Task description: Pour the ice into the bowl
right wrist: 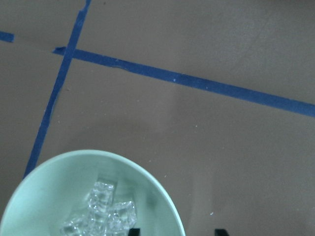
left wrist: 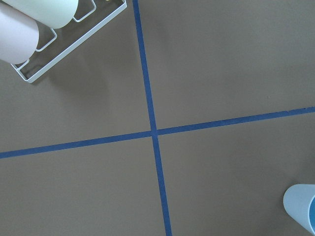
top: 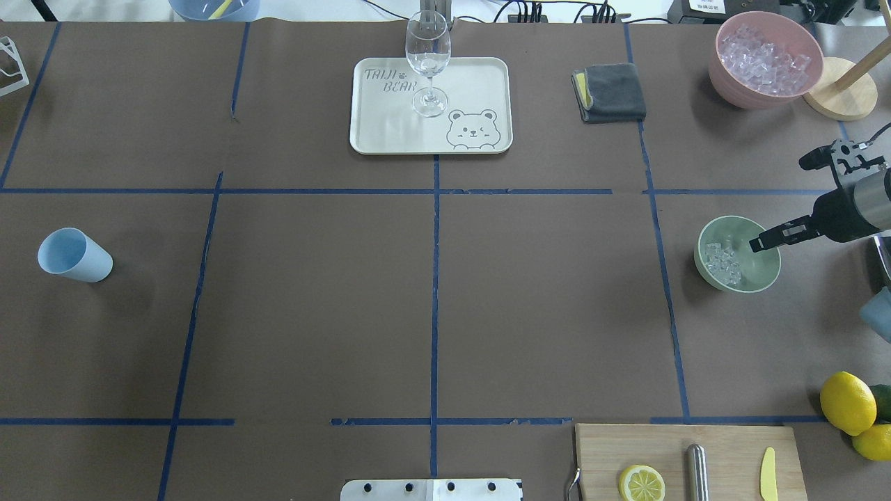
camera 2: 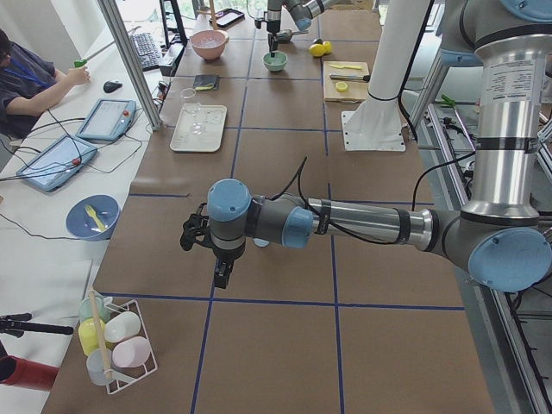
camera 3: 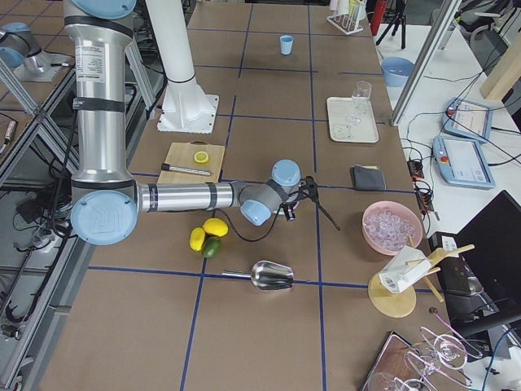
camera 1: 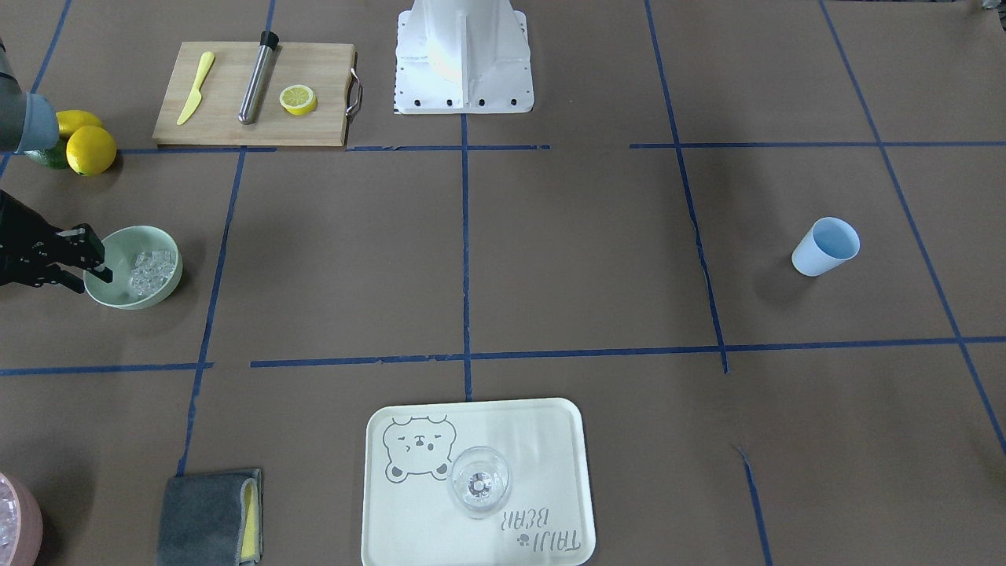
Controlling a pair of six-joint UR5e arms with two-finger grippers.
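Note:
The mint-green bowl (camera 1: 142, 230) stands upright on the brown table at the robot's right side; it also shows in the overhead view (top: 763, 274) and the right wrist view (right wrist: 54, 184). The ice (camera 1: 151, 271) lies as a small heap of clear cubes inside it (top: 722, 263) (right wrist: 101, 214). My right gripper (camera 1: 88, 281) is open and astride the bowl's near rim. One finger (top: 766, 241) is inside the bowl and the other is outside. In the right wrist view the rim runs between the two fingertips. My left gripper (camera 2: 216, 263) hovers over bare table near the blue cup (top: 73, 255). I cannot tell whether it is open.
A pink bowl of ice (top: 766, 59), a grey cloth (top: 609, 92) and lemons (top: 846, 402) lie around the right arm. A metal scoop (camera 3: 273, 277) lies on the table beyond the lemons. A cutting board (camera 1: 251, 94) carries a knife, a muddler and a lemon half. A wine glass (top: 427, 62) stands on the bear tray (top: 480, 76).

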